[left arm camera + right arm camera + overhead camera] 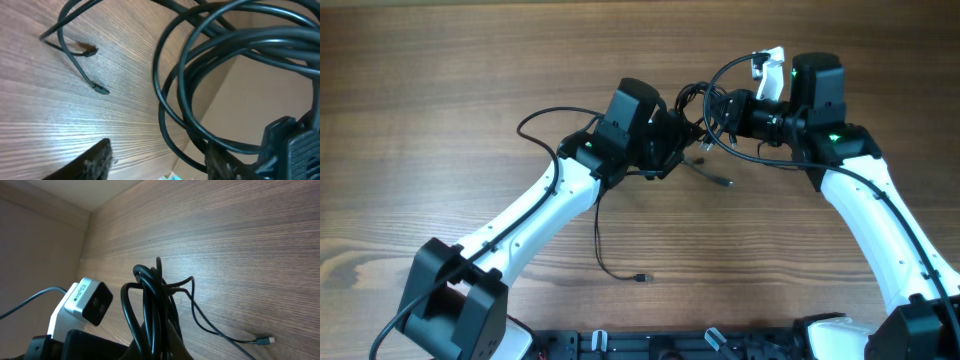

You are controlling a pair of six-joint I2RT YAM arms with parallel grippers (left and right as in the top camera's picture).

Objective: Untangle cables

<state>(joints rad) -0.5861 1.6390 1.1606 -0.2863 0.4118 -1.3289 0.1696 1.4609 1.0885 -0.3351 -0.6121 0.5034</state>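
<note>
The cables are a bunch of thin dark loops lifted at the table's middle. My right gripper is shut on the bunch; in the right wrist view the cords run up between its fingers. My left gripper is just left of the bunch and open. In the left wrist view its fingers are wide apart, with the loops above and against the right finger. One cord trails under the left arm to a plug. Another plug end lies below the bunch.
The wooden table carries both arms. The left arm's own camera cable arches along its left side. Two short plug ends rest on the wood in the left wrist view. A small plug lies at the right in the right wrist view.
</note>
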